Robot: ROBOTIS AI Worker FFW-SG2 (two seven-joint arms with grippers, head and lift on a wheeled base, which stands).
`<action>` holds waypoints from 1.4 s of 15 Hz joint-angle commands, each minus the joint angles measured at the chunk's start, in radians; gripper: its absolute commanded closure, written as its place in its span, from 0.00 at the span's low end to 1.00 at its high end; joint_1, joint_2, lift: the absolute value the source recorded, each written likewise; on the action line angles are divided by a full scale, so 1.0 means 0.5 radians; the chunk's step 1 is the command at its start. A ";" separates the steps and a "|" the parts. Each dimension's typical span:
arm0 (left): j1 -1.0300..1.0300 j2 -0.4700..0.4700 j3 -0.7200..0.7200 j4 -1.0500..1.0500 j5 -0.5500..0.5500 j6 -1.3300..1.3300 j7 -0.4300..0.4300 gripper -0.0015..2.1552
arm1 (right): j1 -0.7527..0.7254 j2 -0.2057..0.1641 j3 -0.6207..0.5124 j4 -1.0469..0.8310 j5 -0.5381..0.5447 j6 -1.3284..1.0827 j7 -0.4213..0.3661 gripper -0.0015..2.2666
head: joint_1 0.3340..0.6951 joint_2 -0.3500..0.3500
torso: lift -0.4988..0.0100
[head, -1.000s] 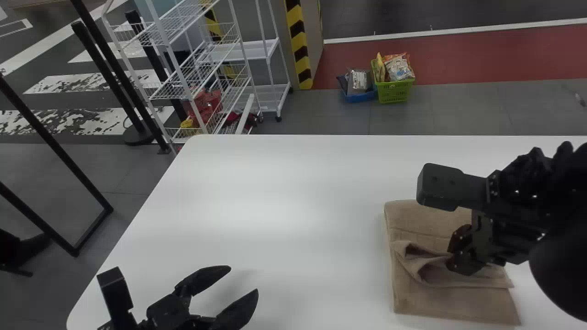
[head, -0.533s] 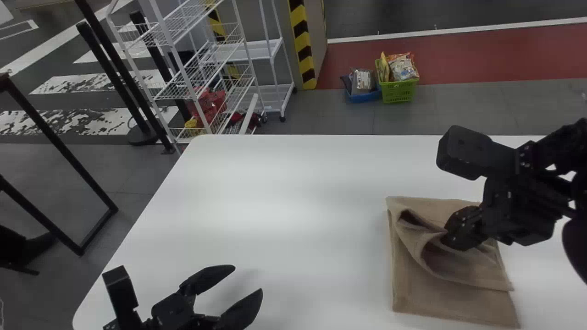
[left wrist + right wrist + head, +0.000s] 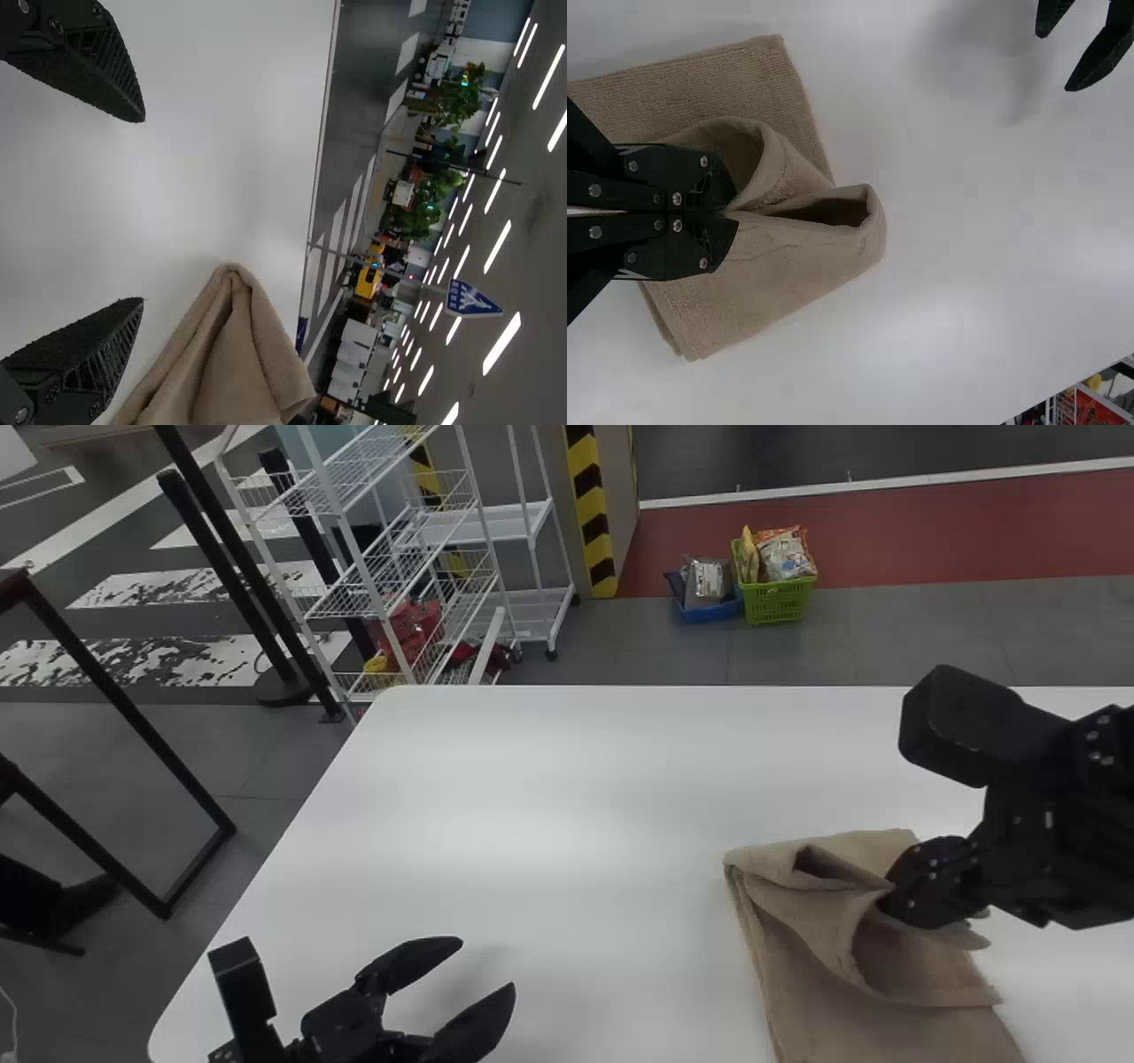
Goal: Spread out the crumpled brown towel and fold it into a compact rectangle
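Drawn nearer the robot since the earlier frame, the brown towel has slid with its far edge, while the right gripper has shifted a little towards the robot's right, rucking the upper layer as it went. Nearest, well apart on the towel's left, the left gripper waits above the table with its fingers spread and nothing between them. The towel lies on the table's right part; over it, the right gripper's fingers are pressed together on a pinch of cloth.

As for progress, the spreading looks done and the folding well along: layers are stacked in a roughly rectangular shape, their edges near one another. What remains, I judge, is to settle the raised fold, which gapes in a hollow loop beside the fingers, then square the corners and perhaps fold once more.

Around the towel runs a smooth white table. Past it, beyond and to the towel's left, stands a white wire rack; more directly beyond the towel, a blue basket and a green basket sit on grey floor, with a red strip behind them.
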 commanded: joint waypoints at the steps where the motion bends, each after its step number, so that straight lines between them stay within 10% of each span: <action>1: 0.000 -0.005 -0.008 0.009 -0.005 0.000 0.002 0.04 | 0.056 -0.042 0.031 -0.008 0.021 -0.017 0.010 0.66 | 1.00 0.91 | 0.73; 7: -0.003 -0.005 -0.018 0.009 -0.014 0.000 0.005 0.04 | 0.206 -0.121 0.151 -0.051 0.159 0.002 0.010 0.59 | 1.00 0.88 | 0.73; 10: -0.015 -0.005 -0.021 0.030 -0.014 -0.006 0.009 0.04 | 0.237 -0.121 0.185 -0.051 0.171 0.069 0.010 0.33 | 1.00 0.89 | 0.73; 21: -0.028 -0.005 -0.021 0.045 -0.026 -0.006 0.009 0.04 | 0.268 -0.152 0.289 -0.143 0.245 0.143 0.010 0.32 | 1.00 0.91 | 0.73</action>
